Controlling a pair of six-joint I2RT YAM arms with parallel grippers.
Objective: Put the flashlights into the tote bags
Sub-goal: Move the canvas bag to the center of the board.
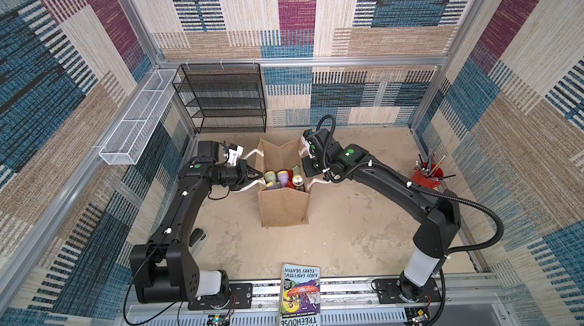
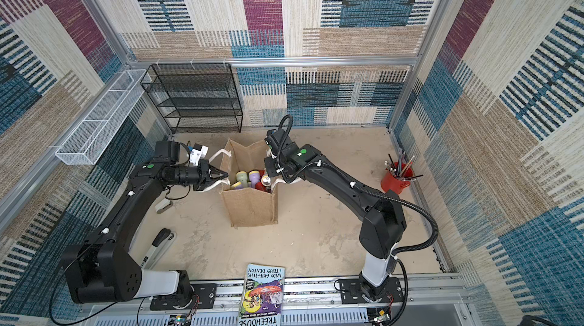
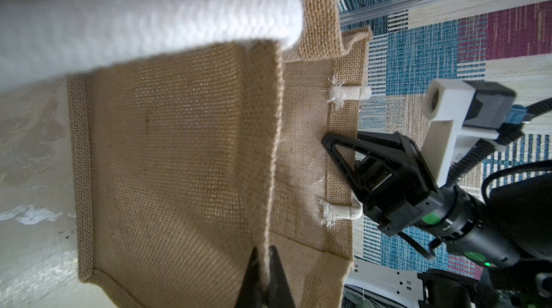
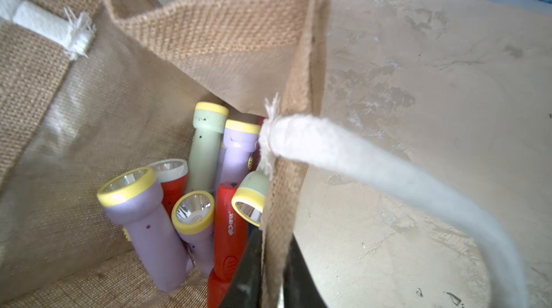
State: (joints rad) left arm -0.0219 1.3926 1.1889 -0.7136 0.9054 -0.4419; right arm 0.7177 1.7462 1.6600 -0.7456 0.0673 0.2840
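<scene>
In both top views the tote bag point(image 1: 284, 210) stands upright mid-table with its mouth wide. The reason looks plain: the left gripper point(image 1: 259, 176) pinches one side rim while the right gripper point(image 1: 307, 174) comes down on the opposite one, so the pair seem to be bracing the floppy burlap open. The flashlights point(image 1: 282, 179) are piled inside, lilac, pale green and red. None is plainly visible loose on the table, so loading is probably done or nearly so. In the left wrist view its own jaws are closed on a burlap edge and a rope handle point(image 3: 149, 22) arcs close across the lens. Across the bag, the right gripper's fingers point(image 3: 364, 139) sit on the far rim between two handle knots. In the right wrist view the jaws clamp the rim fabric between them, and past it the flashlights lie heaped on the bag's floor, several heads up. The table point(image 1: 347, 232) is a mottled, stained beige slab. Woven patchwork panels point(image 1: 297, 8) of blue, maroon and tan wall it in, with a black wire rack point(image 1: 221, 100) at the back, a white mesh basket point(image 1: 139, 119) on a side wall, a red pot point(image 1: 427, 179) of pens, and a book point(image 1: 300, 292) at the front rail.
</scene>
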